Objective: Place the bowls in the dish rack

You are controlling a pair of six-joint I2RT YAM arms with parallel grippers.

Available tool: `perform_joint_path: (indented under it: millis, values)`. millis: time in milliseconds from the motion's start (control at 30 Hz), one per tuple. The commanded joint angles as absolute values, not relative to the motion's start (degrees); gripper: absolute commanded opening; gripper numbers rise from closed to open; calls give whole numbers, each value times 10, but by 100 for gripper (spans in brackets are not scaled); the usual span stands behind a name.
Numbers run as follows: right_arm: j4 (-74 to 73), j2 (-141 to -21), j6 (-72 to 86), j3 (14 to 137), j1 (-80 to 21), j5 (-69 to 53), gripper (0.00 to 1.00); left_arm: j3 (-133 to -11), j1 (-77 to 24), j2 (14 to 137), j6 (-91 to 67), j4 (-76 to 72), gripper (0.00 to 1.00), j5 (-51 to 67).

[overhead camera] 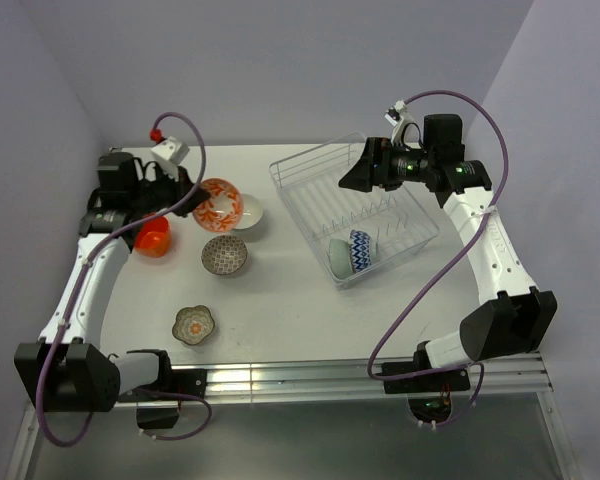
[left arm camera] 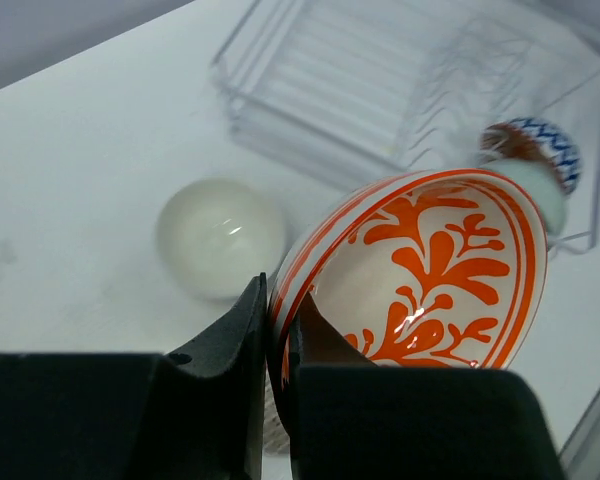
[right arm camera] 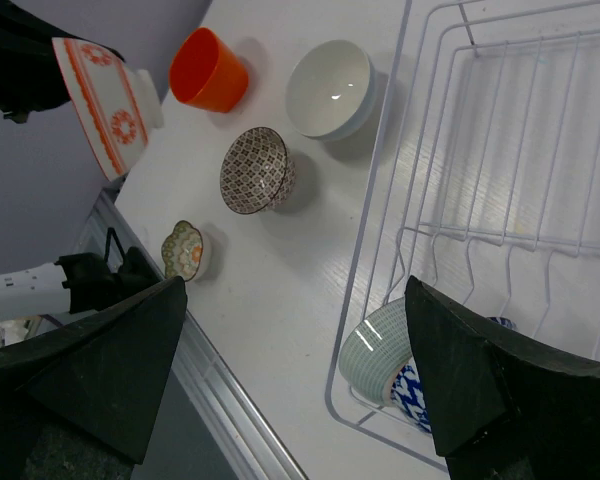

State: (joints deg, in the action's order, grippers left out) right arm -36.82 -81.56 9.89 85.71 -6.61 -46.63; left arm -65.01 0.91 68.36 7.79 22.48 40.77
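Note:
My left gripper [overhead camera: 187, 192] is shut on the rim of the orange-white patterned bowl [overhead camera: 218, 203], which tilts on edge; one finger [left arm camera: 235, 330] is outside the rim [left arm camera: 440, 270], the other inside. Near it on the table are the white bowl [overhead camera: 248, 213], the orange-red bowl [overhead camera: 152, 237], the grey-patterned bowl [overhead camera: 224, 255] and the scalloped olive bowl [overhead camera: 193, 325]. The clear dish rack [overhead camera: 315, 155] stands at the right, holding a pale teal bowl [right arm camera: 375, 355] and a blue-patterned bowl [overhead camera: 361, 249] at its near end. My right gripper [right arm camera: 295, 290] hangs open over the rack, holding nothing.
The table's [overhead camera: 280, 300] metal front rail [overhead camera: 300, 378] runs along the near edge, close to the olive bowl. Purple walls close in on the left, back and right. The rack's far rows of prongs [right arm camera: 510, 180] hold nothing.

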Motion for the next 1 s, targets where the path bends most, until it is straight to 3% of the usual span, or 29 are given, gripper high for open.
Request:
perform_joint_path:
  millis: [0, 100, 367, 633, 967]
  values:
    - [-362, -801, 107, 879, -78, -476, 96, -674, -62, 715, -49, 76, 0, 408]
    - [-381, -789, 112, 885, -80, -463, 97, -671, -114, 743, -87, -31, 0, 385]
    - [-359, -735, 147, 846, -100, -450, 100, -729, -213, 862, -164, -132, 0, 405]
    - [-334, -741, 214, 828, -134, -378, 100, -738, -227, 924, -302, -260, 0, 435]
    - [-269, -780, 272, 825, -156, -391, 100, -770, -252, 966, -358, -315, 0, 448]
